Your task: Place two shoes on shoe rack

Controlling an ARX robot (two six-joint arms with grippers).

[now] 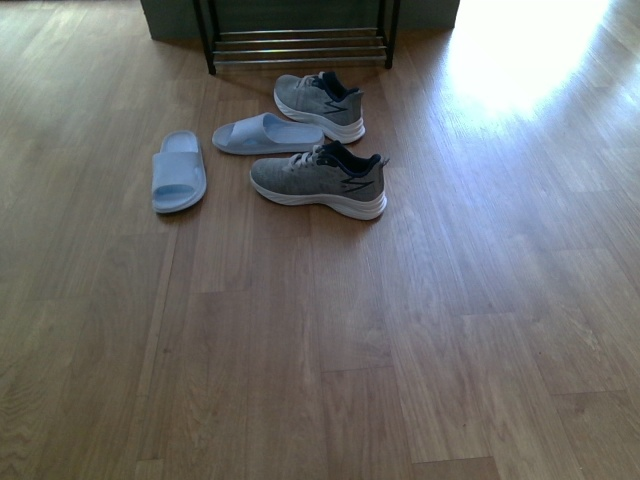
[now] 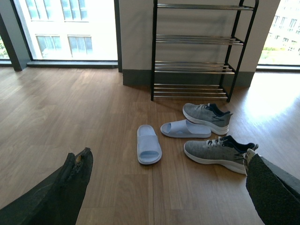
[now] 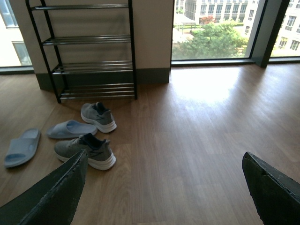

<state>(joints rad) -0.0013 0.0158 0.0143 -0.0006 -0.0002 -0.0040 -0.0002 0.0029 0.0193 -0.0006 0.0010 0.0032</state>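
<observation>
Two grey knit sneakers lie on the wood floor: the near sneaker (image 1: pixel 320 180) and the far sneaker (image 1: pixel 320 104), just in front of the shoe rack (image 1: pixel 297 45). Two pale blue slides lie left of them: one (image 1: pixel 179 171) further left, one (image 1: pixel 266 134) between the sneakers. The rack with black frames and chrome rods stands against the wall (image 2: pixel 197 47) (image 3: pixel 86 51). The shoes show too in the left wrist view (image 2: pixel 218 151) (image 2: pixel 207 116) and the right wrist view (image 3: pixel 84 151) (image 3: pixel 98 116). My left gripper (image 2: pixel 166 187) and right gripper (image 3: pixel 164 192) are open, empty, well short of the shoes.
Bare wood floor lies all around the shoes. A wall with a dark skirting board (image 2: pixel 136 77) stands behind the rack. Large windows (image 3: pixel 215 28) flank it, and a bright sun patch (image 1: pixel 520 50) lies on the floor at the right.
</observation>
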